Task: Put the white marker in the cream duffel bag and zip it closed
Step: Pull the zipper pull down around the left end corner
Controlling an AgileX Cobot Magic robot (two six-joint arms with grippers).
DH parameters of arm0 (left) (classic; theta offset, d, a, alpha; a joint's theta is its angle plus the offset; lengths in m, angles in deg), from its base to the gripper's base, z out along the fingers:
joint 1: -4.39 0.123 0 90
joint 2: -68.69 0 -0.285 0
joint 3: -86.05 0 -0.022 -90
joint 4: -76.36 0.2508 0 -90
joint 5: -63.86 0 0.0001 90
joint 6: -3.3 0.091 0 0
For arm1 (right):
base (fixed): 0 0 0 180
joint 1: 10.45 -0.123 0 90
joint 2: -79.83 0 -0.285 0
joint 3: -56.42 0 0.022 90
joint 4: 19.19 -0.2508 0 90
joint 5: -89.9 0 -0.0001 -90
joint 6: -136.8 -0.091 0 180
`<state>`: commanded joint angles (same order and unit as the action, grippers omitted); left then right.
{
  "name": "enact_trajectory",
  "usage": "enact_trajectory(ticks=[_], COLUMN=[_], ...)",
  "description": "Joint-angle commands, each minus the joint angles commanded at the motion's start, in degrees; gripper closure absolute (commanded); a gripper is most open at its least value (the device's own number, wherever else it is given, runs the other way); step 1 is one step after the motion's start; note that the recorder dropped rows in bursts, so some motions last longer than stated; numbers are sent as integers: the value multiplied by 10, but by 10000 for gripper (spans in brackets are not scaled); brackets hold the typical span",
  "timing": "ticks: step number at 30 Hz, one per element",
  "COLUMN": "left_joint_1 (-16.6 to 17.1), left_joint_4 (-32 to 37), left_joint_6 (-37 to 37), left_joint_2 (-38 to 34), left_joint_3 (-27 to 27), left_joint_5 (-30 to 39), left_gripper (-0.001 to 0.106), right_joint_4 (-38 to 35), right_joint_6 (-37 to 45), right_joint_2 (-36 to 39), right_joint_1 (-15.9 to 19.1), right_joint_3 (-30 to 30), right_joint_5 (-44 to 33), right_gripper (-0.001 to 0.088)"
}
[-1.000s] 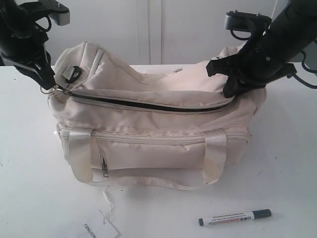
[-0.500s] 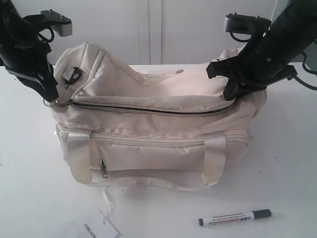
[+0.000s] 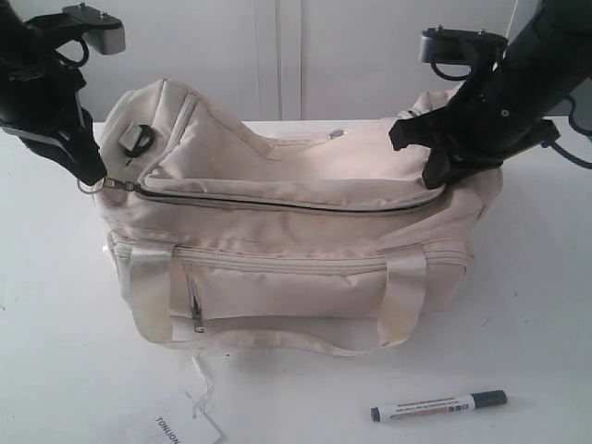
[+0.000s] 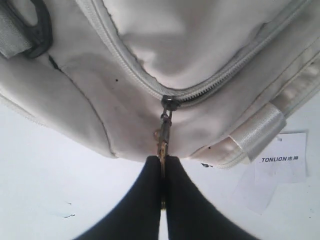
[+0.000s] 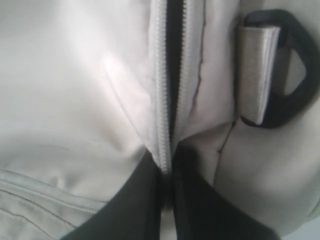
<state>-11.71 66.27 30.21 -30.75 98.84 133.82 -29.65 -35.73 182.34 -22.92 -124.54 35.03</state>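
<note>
**A:** From the outside, where's the marker [image 3: 438, 405]?
**B:** Flat on the surface [image 3: 518, 324] near the front edge, well apart from the bag [image 3: 296, 268], with open room all round. A paper tag [image 3: 190, 427] lies further left.
**A:** The pincers?
**B:** The left pincer [image 3: 92, 171] is at the bag's left end and the right pincer [image 3: 437, 176] at its right end. The zip [image 3: 277, 199] between them shows a thin dark gap.
**A:** Left wrist?
**B:** Fingers [image 4: 145, 200] clamped tight on the zip pull [image 4: 163, 135], just off the bag's end.
**A:** Right wrist?
**B:** Pinched closed on the bag's cloth where the zip ends, beside a black D-ring [image 5: 295, 65].
</note>
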Motion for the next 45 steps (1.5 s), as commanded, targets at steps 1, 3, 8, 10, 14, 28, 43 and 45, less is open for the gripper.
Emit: enact_trajectory(ticks=[1,3,8,10,14,28,43,45], left_joint_1=[0,0,0,0,0,0,0,0], left_joint_4=[0,0,-46,-49,-58,-61,-81,-71], left_joint_6=[0,-1,0,0,0,126,160,160], left_joint_2=[2,4,4,4,13,29,29,29], left_joint_3=[-1,-1,-4,-4,-4,-57,-94,-94], left_joint_5=[0,0,0,0,0,0,0,-22], left_gripper=[1053,1053,1053,1053,1053,1053,1053,1053], right_joint_4=[0,0,18,27,28,28,24,17], right_joint_6=[0,0,1,0,0,-5,-4,-4], right_joint_2=[0,0,0,0,0,3,2,2], right_joint_1=[0,0,0,0,0,0,0,0], right_joint_3=[0,0,0,0,0,0,0,0], right_joint_5=[0,1,4,8,14,-3,-6,-7], right_gripper=[868,868,868,868,868,868,704,704])
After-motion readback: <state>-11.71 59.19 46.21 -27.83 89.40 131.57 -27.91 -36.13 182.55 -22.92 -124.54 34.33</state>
